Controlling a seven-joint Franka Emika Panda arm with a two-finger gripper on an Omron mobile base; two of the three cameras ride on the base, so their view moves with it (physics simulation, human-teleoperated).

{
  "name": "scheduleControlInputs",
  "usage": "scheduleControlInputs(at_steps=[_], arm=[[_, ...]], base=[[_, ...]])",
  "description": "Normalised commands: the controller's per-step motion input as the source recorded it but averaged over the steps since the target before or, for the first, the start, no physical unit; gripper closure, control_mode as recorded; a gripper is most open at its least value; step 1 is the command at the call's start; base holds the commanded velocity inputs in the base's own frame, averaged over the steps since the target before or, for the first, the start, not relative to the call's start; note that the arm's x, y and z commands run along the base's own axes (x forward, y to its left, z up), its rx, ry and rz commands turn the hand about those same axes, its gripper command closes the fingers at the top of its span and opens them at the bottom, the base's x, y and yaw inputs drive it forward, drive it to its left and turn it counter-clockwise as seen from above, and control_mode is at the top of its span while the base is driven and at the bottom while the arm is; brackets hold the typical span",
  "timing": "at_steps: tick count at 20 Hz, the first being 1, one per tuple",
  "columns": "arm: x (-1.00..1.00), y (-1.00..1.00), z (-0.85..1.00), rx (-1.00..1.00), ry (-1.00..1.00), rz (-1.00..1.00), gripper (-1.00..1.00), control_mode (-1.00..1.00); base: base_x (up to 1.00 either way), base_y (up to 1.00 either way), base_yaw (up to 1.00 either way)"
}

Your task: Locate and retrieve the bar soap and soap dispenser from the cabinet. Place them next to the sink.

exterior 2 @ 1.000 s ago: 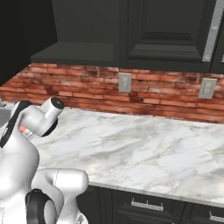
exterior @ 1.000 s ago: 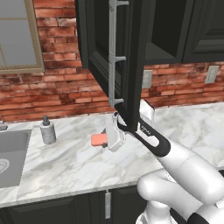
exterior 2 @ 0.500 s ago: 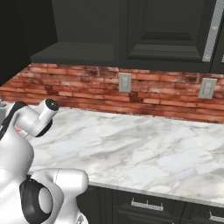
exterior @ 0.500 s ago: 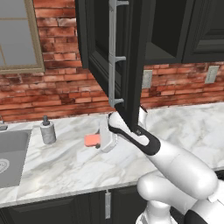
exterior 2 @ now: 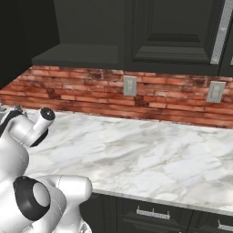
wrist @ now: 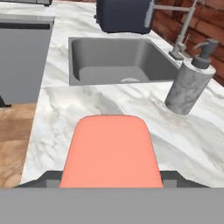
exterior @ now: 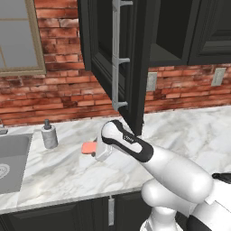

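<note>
My gripper (exterior: 94, 150) is shut on the salmon-pink bar soap (exterior: 88, 147) and holds it just above the marble counter. Close up in the hand view, the bar soap (wrist: 109, 151) sits between my gripper (wrist: 109, 178) and its dark fingertips (wrist: 47, 177). To the soap's left, the grey speckled soap dispenser (exterior: 49, 135) stands upright on the counter beside the sink (exterior: 16, 155). From the hand, the dispenser (wrist: 188, 85) is ahead and right, to the right of the steel sink (wrist: 87, 57). The black cabinet (exterior: 135, 49) hangs above with its door open and its silver bar handle (exterior: 116, 54) showing.
A faucet (wrist: 183, 30) rises behind the dispenser and a dark toaster (wrist: 124, 15) stands beyond the sink. Marble counter (exterior 2: 150, 154) runs to the right under a brick wall with outlets (exterior 2: 130, 85). A window (exterior: 18, 36) is above the sink.
My gripper has carried the bar soap leftward along the counter, closer to the dispenser and the sink. The dispenser has stayed in place.
</note>
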Motion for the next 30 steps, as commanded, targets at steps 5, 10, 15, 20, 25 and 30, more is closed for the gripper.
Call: scheduleControlInputs(at_steps=[5,10,15,20,25,30], arm=[[0.0,0.23,-0.24,0.0,0.0,-0.05,1.0,-1.0],[0.0,0.27,-0.2,0.0,-0.02,-0.04,1.0,-1.0],[0.0,0.27,-0.19,0.0,-0.03,-0.04,1.0,-1.0],[0.0,0.24,-0.16,0.0,-0.02,-0.04,1.0,-1.0],[0.09,0.27,-0.06,0.0,-0.01,-0.04,1.0,-1.0],[0.18,0.23,-0.01,0.0,0.0,-0.03,1.0,-1.0]], base=[[0.0,0.0,0.0],[0.0,0.0,0.0],[0.0,0.0,0.0],[0.0,0.0,0.0],[0.0,0.0,0.0],[0.0,0.0,0.0]])
